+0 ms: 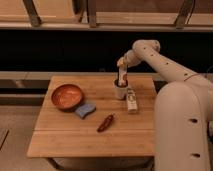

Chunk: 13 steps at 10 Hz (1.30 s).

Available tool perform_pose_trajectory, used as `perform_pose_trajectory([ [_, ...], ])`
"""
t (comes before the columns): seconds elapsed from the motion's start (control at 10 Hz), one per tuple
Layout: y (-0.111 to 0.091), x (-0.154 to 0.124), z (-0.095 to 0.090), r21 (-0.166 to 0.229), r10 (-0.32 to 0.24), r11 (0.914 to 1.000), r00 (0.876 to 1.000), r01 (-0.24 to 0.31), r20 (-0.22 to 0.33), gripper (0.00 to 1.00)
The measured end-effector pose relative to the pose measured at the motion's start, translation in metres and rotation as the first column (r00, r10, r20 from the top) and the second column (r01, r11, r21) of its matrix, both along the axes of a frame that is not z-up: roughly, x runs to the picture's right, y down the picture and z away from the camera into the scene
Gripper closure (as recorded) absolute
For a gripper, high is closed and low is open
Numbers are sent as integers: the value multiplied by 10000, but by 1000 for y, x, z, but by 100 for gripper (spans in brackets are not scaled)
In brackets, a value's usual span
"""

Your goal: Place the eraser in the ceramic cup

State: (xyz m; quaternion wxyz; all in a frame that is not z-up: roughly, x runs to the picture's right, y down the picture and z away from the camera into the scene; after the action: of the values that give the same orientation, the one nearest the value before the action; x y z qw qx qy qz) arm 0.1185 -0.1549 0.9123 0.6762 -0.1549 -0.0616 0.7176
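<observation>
The gripper, jaws closed on the slim whitish eraser, holds it in the small pale ceramic cup near the table's far edge; release remains.

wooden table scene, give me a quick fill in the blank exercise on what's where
1. The gripper hangs directly above the small pale ceramic ____.
2. The blue-grey sponge pad lies right beside the wide orange ____.
3. The whitish remote-like bar lies on the wooden table just ____ of the small pale ceramic cup, seen from the camera.
4. The dark red chilli-shaped object lies nearer the table's ____ edge.

Missing words: cup; bowl; right; front
</observation>
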Motion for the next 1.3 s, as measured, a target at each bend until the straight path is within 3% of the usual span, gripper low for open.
perform_pose_trajectory([
  [0.2, 2, -18, -9, -104, -289, 9995, 9987, 293, 410, 93],
  [0.4, 15, -28, -19, -457, -724, 9961, 9947, 759, 733, 72],
  [0.5, 17, -29, -21, -519, -778, 9953, 9939, 820, 782, 67],
  [1.3, 17, -29, -21, -518, -772, 9953, 9939, 814, 783, 67],
])
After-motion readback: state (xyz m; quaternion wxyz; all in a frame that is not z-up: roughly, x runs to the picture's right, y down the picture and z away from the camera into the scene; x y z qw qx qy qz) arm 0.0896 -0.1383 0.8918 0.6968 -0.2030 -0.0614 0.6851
